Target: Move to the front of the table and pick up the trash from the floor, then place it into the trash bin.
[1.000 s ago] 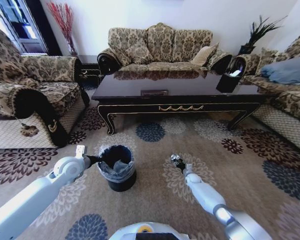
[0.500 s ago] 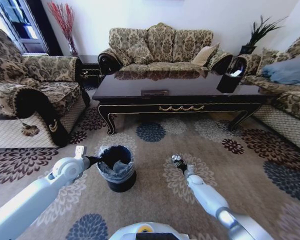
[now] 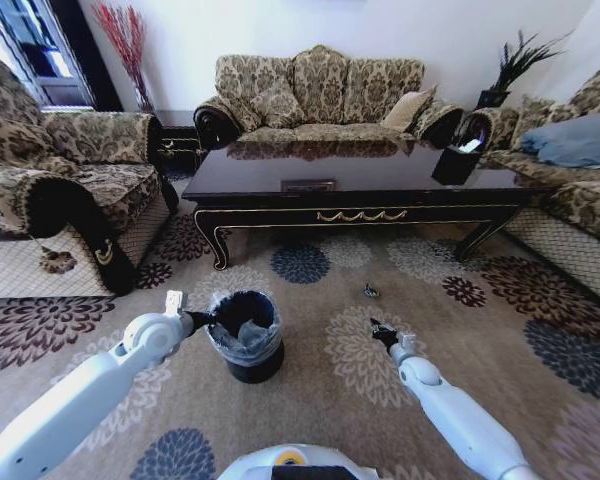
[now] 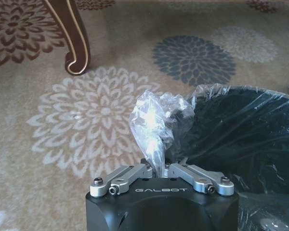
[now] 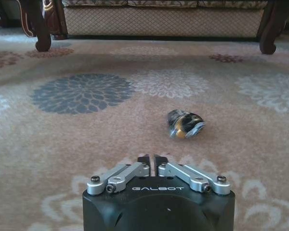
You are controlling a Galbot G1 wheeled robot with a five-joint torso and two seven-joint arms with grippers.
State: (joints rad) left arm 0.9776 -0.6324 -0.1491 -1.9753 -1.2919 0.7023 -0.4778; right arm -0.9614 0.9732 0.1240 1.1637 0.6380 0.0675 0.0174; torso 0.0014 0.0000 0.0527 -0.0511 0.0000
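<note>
Carpet [image 3: 310, 400] spreads soft and beige, patterned with big dahlia blooms in grey, plum and cream. On it stands the bin [image 3: 246, 338], a round black bucket with crinkly clear liner [image 4: 156, 122] puffing over its rim. The left gripper [image 4: 162, 169] has its jaws pinched shut on a fold of that liner (right at the bin's edge). The trash [image 5: 185, 124] is a small crumpled ball, shiny, dark with gold flecks, lying on the carpet just ahead of the right gripper [image 5: 154, 161], whose jaws are closed on nothing. Beyond sits the table [image 3: 360, 175], glossy and dark with curved legs.
</note>
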